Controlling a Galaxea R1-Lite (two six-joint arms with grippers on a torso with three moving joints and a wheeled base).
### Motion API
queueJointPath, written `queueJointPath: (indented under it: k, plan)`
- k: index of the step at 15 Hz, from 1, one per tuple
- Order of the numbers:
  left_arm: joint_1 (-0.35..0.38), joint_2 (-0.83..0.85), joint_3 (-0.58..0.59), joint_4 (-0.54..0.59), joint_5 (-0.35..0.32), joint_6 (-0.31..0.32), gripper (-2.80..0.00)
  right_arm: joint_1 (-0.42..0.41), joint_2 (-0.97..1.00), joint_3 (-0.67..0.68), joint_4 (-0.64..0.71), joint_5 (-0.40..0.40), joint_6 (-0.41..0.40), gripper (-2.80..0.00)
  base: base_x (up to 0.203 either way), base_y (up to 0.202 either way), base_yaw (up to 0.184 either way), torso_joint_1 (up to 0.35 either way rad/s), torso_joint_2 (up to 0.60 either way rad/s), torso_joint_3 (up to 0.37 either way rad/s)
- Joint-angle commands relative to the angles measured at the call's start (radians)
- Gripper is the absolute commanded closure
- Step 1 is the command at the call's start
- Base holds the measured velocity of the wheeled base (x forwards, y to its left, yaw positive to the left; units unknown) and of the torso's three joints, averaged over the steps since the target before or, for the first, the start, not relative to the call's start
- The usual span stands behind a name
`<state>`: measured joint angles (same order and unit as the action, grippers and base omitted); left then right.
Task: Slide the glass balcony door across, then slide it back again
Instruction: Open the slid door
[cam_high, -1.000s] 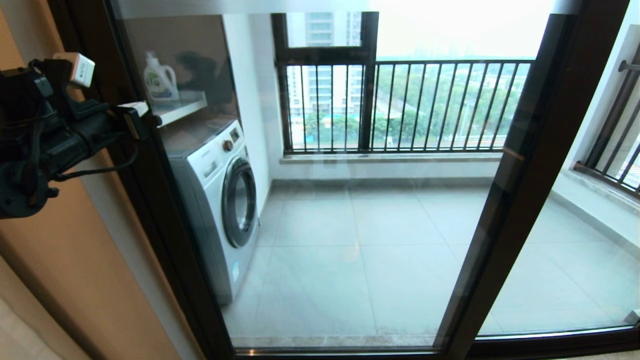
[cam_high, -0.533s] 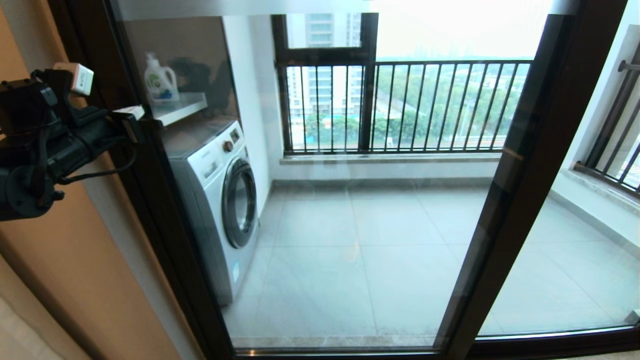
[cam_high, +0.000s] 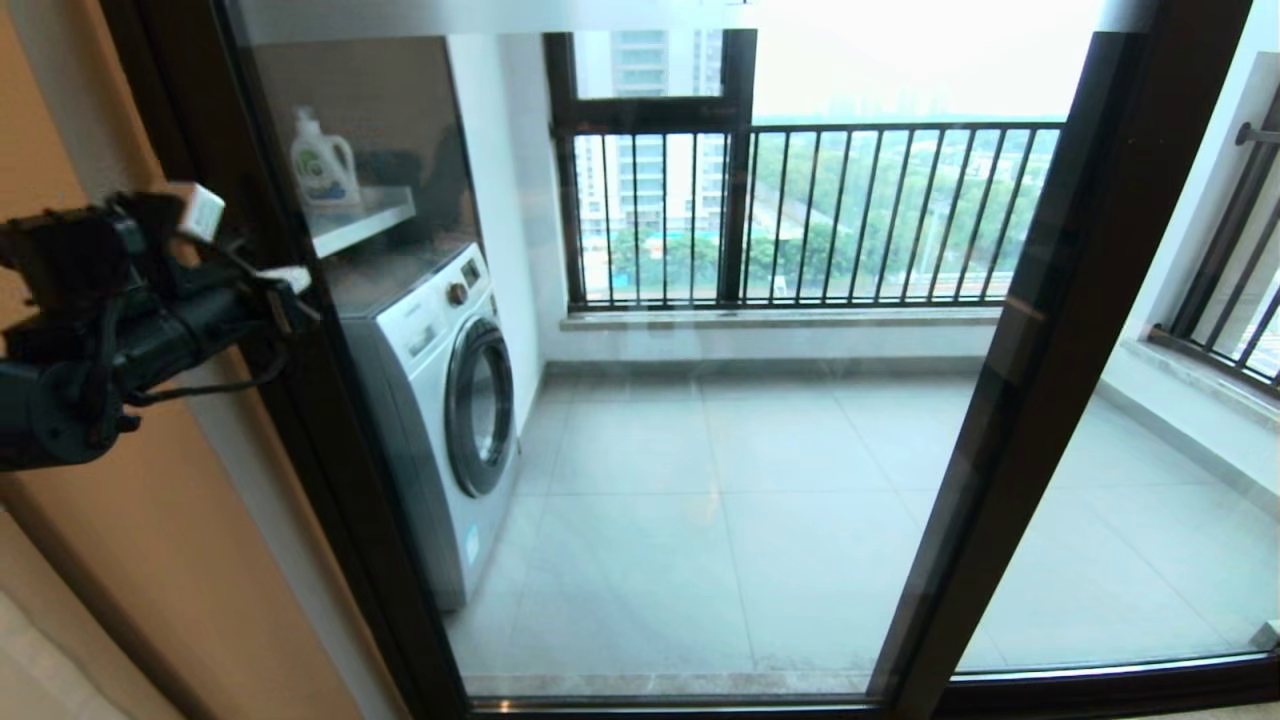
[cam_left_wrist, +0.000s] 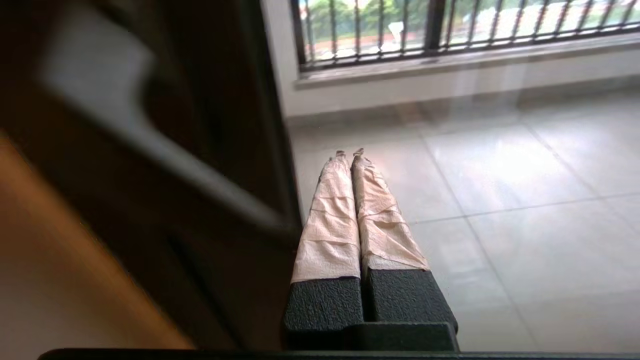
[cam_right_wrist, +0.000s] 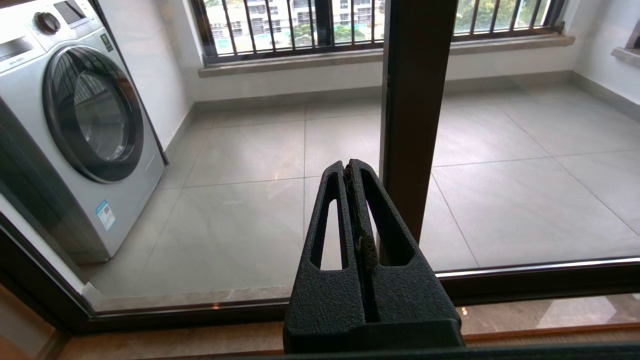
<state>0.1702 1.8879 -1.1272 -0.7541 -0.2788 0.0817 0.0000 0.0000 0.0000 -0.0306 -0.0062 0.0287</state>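
Note:
The glass balcony door (cam_high: 350, 470) fills the head view, a clear pane in a dark brown frame; its other stile (cam_high: 1050, 330) stands at the right. My left gripper (cam_high: 288, 278) is raised at the left, close against the door's left stile, with its taped fingers (cam_left_wrist: 330, 215) pressed together and nothing between them. In the left wrist view the dark stile (cam_left_wrist: 215, 125) runs right beside the gripper (cam_left_wrist: 350, 152), and a blurred grey bar (cam_left_wrist: 125, 120) crosses it. My right gripper (cam_right_wrist: 348, 165) is shut and empty, low before the pane next to a brown stile (cam_right_wrist: 415, 100); it is out of the head view.
Behind the glass stand a white washing machine (cam_high: 440, 400), a shelf with a detergent bottle (cam_high: 322, 165), a tiled balcony floor and a far window with black railing bars (cam_high: 820, 210). A tan wall (cam_high: 120, 560) borders the door on the left. A second glass pane (cam_high: 1150, 520) lies at the right.
My left arm has dropped lower and shifted slightly right along the door's left stile. The door itself has not visibly moved.

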Motion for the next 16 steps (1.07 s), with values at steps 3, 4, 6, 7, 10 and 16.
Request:
queueJointPath:
  k: [3,4,6,7,10,16]
  plan:
    - [0.0,0.005,0.02,-0.028,0.0,0.018,0.0,0.0,-0.002,0.012,-0.002,0.0,0.0,0.0,0.0,0.0,0.0,0.0,0.0,0.0]
    - [0.0,0.005,0.02,-0.03,0.0,0.016,0.0,0.0,-0.002,0.012,-0.002,0.0,0.0,0.0,0.0,0.0,0.0,0.0,0.0,0.0]
    - [0.002,0.008,0.013,-0.033,0.003,0.016,0.0,0.0,-0.002,0.012,-0.002,0.0,0.0,0.0,0.0,0.0,0.0,0.0,0.0,0.0]
    - [0.002,0.01,0.015,-0.043,0.004,0.015,0.0,0.0,-0.002,0.012,-0.002,0.0,0.0,0.0,0.0,0.0,0.0,0.0,0.0,0.0]
    - [0.025,0.023,0.018,-0.059,0.006,0.016,0.0,0.0,-0.002,0.012,-0.002,0.0,0.0,0.0,0.0,0.0,0.0,0.0,0.0,0.0]
    - [0.091,0.043,0.017,-0.059,0.002,0.029,0.0,0.0,-0.002,0.012,-0.002,0.0,0.0,0.0,0.0,0.0,0.0,0.0,0.0,0.0]
